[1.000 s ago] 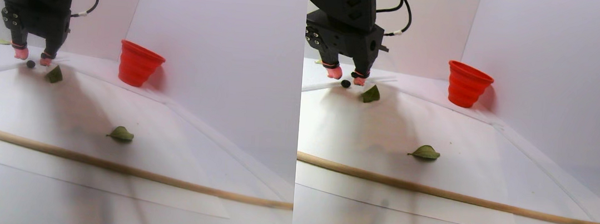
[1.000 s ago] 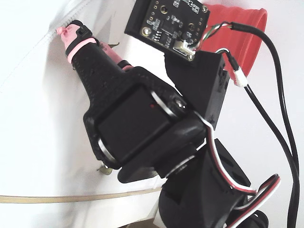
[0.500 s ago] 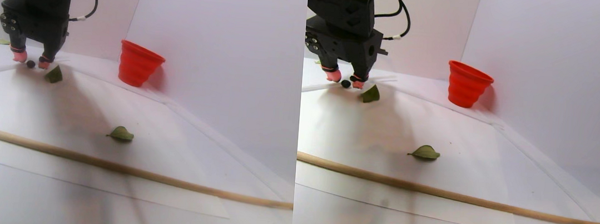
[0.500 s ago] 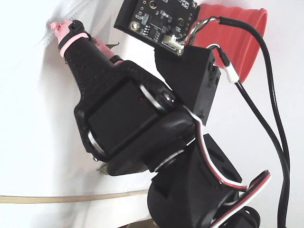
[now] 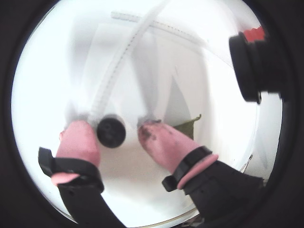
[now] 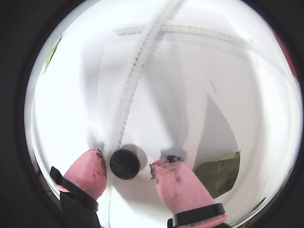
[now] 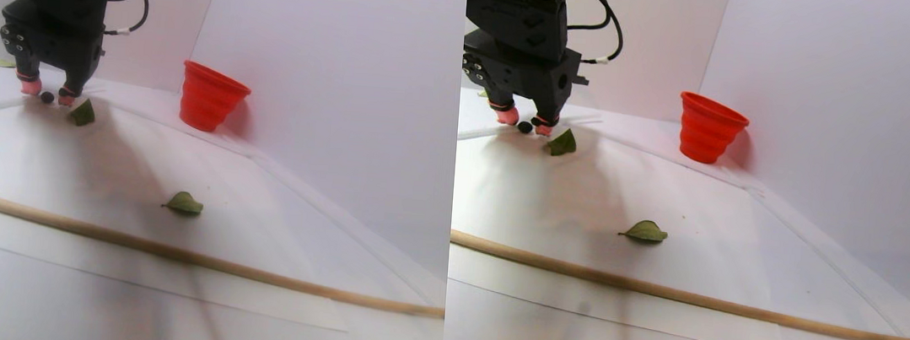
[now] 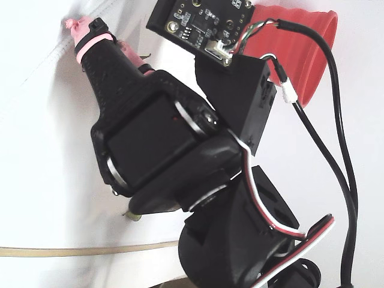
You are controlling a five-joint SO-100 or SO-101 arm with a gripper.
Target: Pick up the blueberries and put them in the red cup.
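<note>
One dark, round blueberry (image 6: 125, 164) lies on the white sheet, and no other blueberries show. My gripper (image 6: 129, 162) is open and down at the sheet, with one pink-tipped finger on each side of the berry. In a wrist view the left finger (image 5: 78, 137) is right against the berry (image 5: 111, 132), while the right finger (image 5: 154, 135) stands a little apart. The stereo pair view shows the gripper (image 7: 48, 93) at the far left over the berry (image 7: 47, 97), and the red cup (image 7: 211, 98) upright by the back wall to its right. The fixed view shows the cup (image 8: 300, 54) behind the arm.
A green leaf (image 7: 83, 113) lies just right of the gripper and reaches the right finger in a wrist view (image 6: 221, 173). Another leaf (image 7: 184, 203) sits mid-sheet. A long wooden stick (image 7: 162, 248) crosses the front. A raised seam (image 6: 130, 90) runs away from the berry.
The arm's body has shifted slightly left and up in the fixed view. The fingers stay on either side of the berry, which has not moved.
</note>
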